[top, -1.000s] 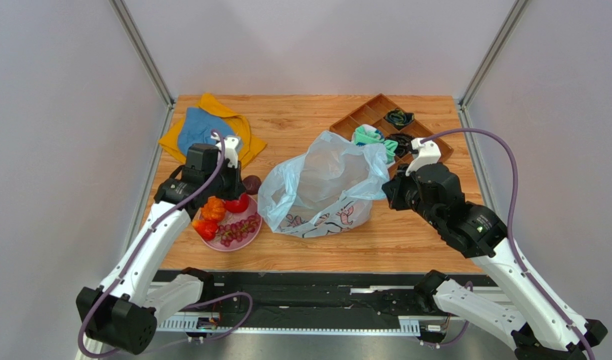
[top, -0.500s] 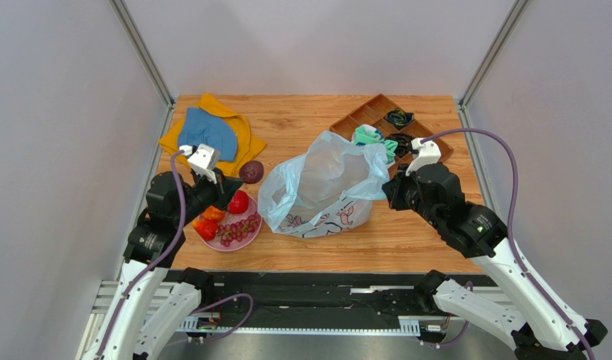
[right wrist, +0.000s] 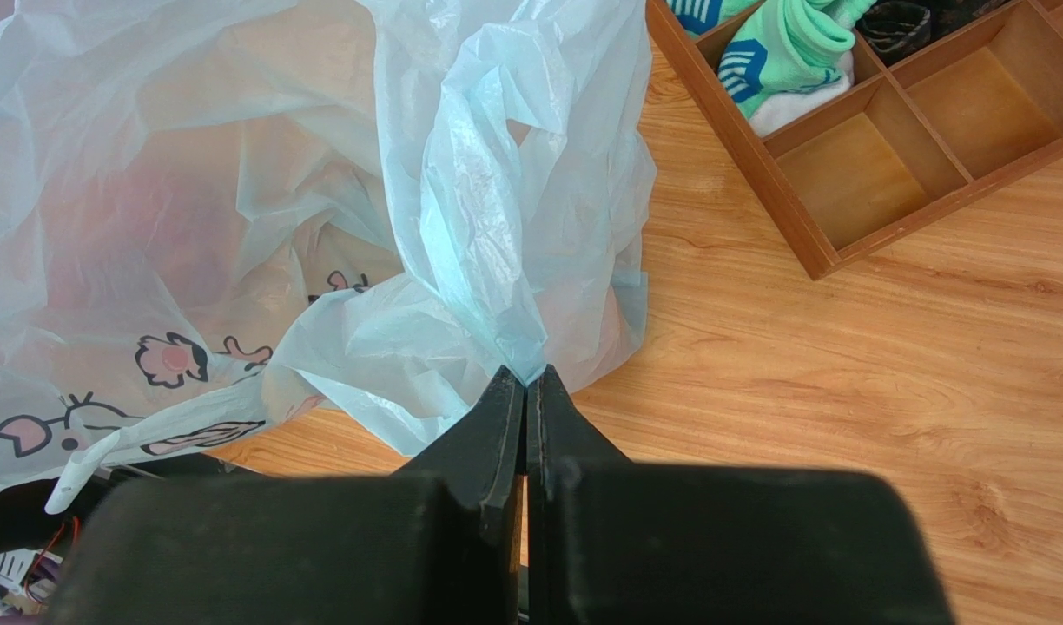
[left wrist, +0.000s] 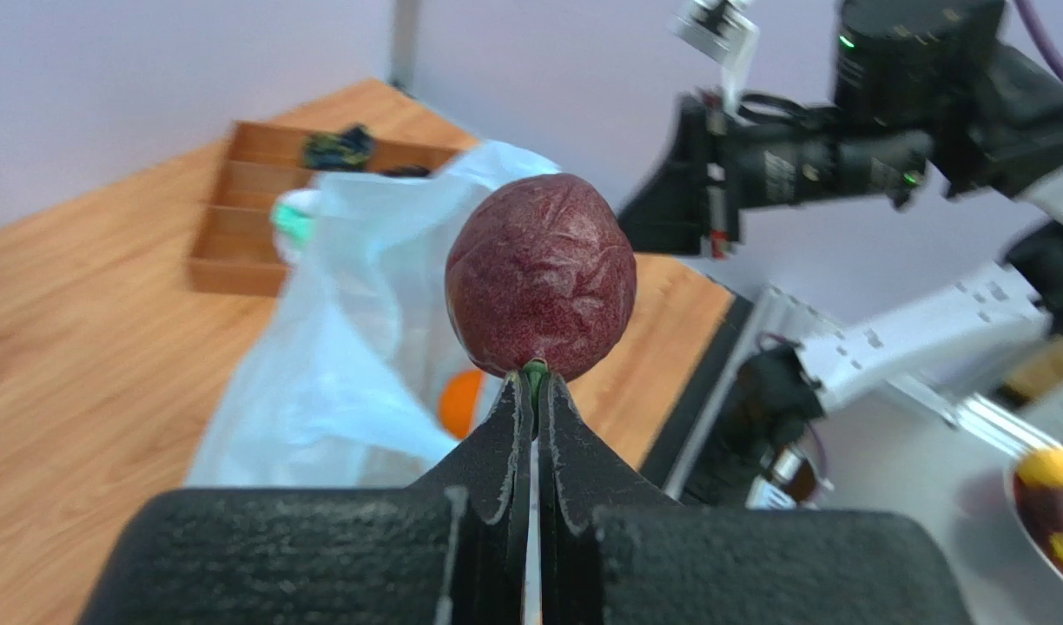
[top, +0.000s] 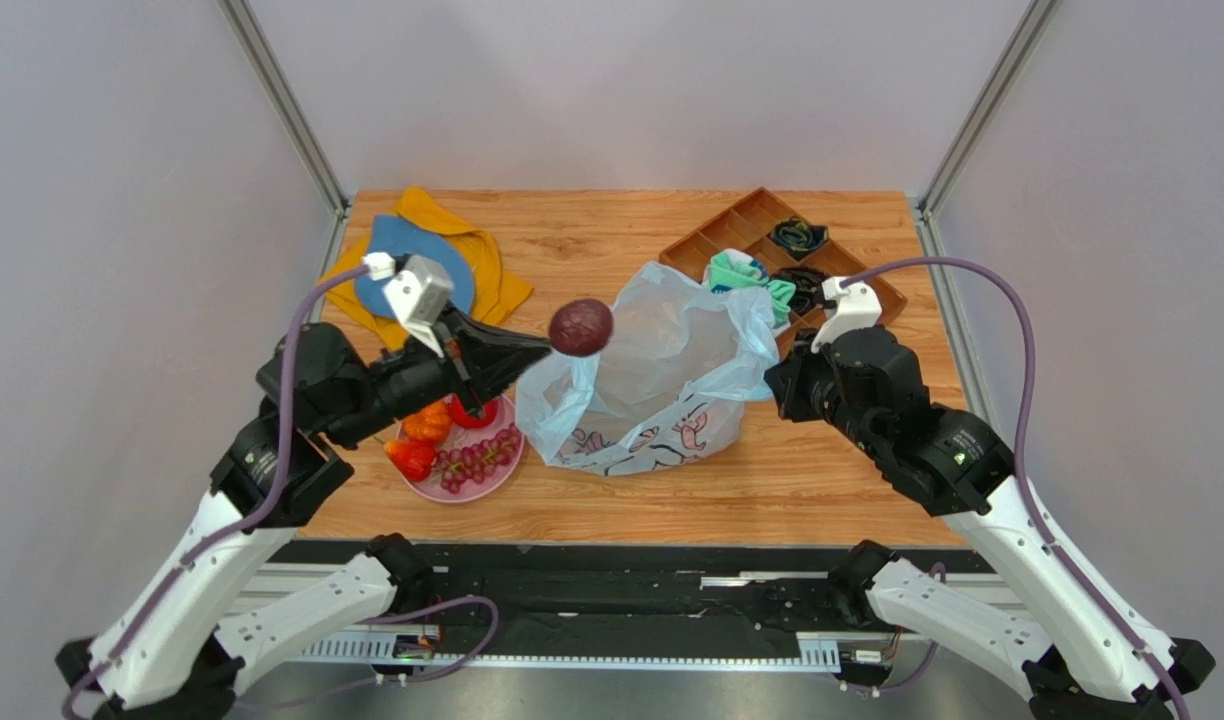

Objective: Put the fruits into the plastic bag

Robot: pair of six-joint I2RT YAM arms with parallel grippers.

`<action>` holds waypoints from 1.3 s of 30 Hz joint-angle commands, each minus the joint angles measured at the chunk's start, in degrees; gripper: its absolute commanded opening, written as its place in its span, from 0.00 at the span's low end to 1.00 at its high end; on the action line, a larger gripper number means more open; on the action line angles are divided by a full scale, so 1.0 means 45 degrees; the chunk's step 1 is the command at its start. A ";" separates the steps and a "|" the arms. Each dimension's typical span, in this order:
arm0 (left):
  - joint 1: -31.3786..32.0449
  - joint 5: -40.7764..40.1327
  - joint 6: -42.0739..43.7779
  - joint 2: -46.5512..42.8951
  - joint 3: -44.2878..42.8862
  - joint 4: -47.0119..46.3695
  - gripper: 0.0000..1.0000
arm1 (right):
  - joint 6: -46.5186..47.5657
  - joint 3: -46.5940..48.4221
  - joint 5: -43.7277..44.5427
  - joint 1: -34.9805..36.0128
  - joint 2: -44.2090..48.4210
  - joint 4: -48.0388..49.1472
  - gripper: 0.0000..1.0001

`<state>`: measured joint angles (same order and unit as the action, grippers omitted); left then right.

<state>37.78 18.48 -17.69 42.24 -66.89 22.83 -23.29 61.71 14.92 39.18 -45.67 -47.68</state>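
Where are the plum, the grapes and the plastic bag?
plum (top: 581, 326): top view, middle of its dark skin.
grapes (top: 480, 453): top view, middle of the bunch.
plastic bag (top: 656, 368): top view, its crinkly pale middle.

The plum (left wrist: 541, 276) is dark wine-purple, finely speckled. The plastic bag (top: 651, 368) is pale translucent blue, printed with pink-and-black cartoon figures. The plate (top: 501, 477) is pink; on it the grapes (top: 476, 455) are reddish-purple, the bell peppers orange (top: 427, 420) and orange-red, the round fruit red. There is a blue cloth (top: 385, 240) and a yellow cloth (top: 430, 210). The tabletop (top: 573, 240) is warm brown woodgrain, the tray (top: 716, 233) darker brown. The left claw (left wrist: 534, 378) and right claw (right wrist: 526, 380) are black
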 commanded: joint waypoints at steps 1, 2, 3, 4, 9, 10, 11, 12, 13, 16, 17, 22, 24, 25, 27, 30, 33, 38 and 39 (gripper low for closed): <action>0.3220 -0.3106 0.1075 0.1587 -0.0758 0.0373 0.00 | -0.0040 0.0212 0.0142 0.0005 -0.0007 -0.0049 0.00; 0.4154 -0.3613 0.1312 0.2422 -0.0934 0.0627 0.00 | -0.0059 0.0212 0.0142 -0.0015 0.0031 -0.0068 0.00; 0.4511 -0.4585 0.1547 0.2875 -0.1419 0.0978 0.00 | -0.0078 0.0231 0.0161 -0.0015 0.0012 -0.0068 0.00; 0.4766 -0.5001 0.1878 0.3363 -0.1656 0.1716 0.00 | -0.0098 0.0251 0.0142 -0.0015 0.0051 -0.0107 0.00; 0.5081 -0.7189 0.1940 0.5593 -0.2420 0.2778 0.00 | -0.0118 0.0426 0.0103 0.0005 0.0110 -0.0302 0.00; 0.5042 -0.7541 0.1862 0.5749 -0.2420 0.2759 0.00 | -0.0098 0.0446 0.0103 0.0005 0.0168 -0.0361 0.00; 0.5042 -0.7989 0.1862 0.5808 -0.2362 0.2720 0.00 | -0.0098 0.0465 0.0142 0.0005 0.0207 -0.0381 0.00; 0.5023 -0.8090 0.1920 0.5886 -0.2361 0.2700 0.00 | -0.0098 0.0485 0.0181 0.0005 0.0246 -0.0400 0.00; 0.4964 -0.8168 0.1939 0.5984 -0.2400 0.2739 0.00 | -0.0079 0.0524 0.0181 -0.0015 0.0247 -0.0439 0.00; 0.4614 -0.7801 0.1784 0.6861 -0.2654 0.3401 0.00 | -0.0079 0.0602 0.0259 0.0004 0.0286 -0.0517 0.00; 0.4496 -0.7682 0.1725 0.7115 -0.2674 0.3539 0.00 | -0.0079 0.0602 0.0259 -0.0015 0.0324 -0.0537 0.00; 0.4339 -0.6377 0.1647 0.8347 -0.2323 0.3735 0.00 | -0.0137 0.0583 0.0240 0.0004 0.0481 -0.0615 0.00; 0.4339 -0.6042 0.1550 0.8601 -0.2147 0.3638 0.00 | -0.0118 0.0544 0.0279 -0.0015 0.0578 -0.0693 0.00; 0.4339 -0.5924 0.1510 0.8660 -0.2031 0.3599 0.00 | -0.0137 0.0544 0.0298 0.0004 0.0617 -0.0713 0.00; 0.4339 -0.5884 0.1452 0.8719 -0.1951 0.3599 0.00 | -0.0157 0.0524 0.0298 -0.0015 0.0637 -0.0732 0.00; 0.4339 -0.5592 0.1490 0.8642 -0.1873 0.3541 0.00 | -0.0196 0.0505 0.0298 0.0004 0.0637 -0.0771 0.00; 0.4339 -0.5221 0.1529 0.8641 -0.1854 0.3482 0.10 | -0.0235 0.0485 0.0279 -0.0015 0.0618 -0.0771 0.00; 0.4339 -0.4869 0.1529 0.8582 -0.1756 0.3267 0.51 | -0.0274 0.0485 0.0279 0.0005 0.0618 -0.0771 0.00; 0.4339 -0.4810 0.1568 0.8582 -0.1737 0.3247 0.54 | -0.0274 0.0485 0.0279 0.0005 0.0618 -0.0771 0.00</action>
<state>57.25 -5.34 -10.66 82.46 -75.00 39.38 -23.92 62.11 15.44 39.18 -43.38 -50.74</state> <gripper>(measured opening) 0.479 0.007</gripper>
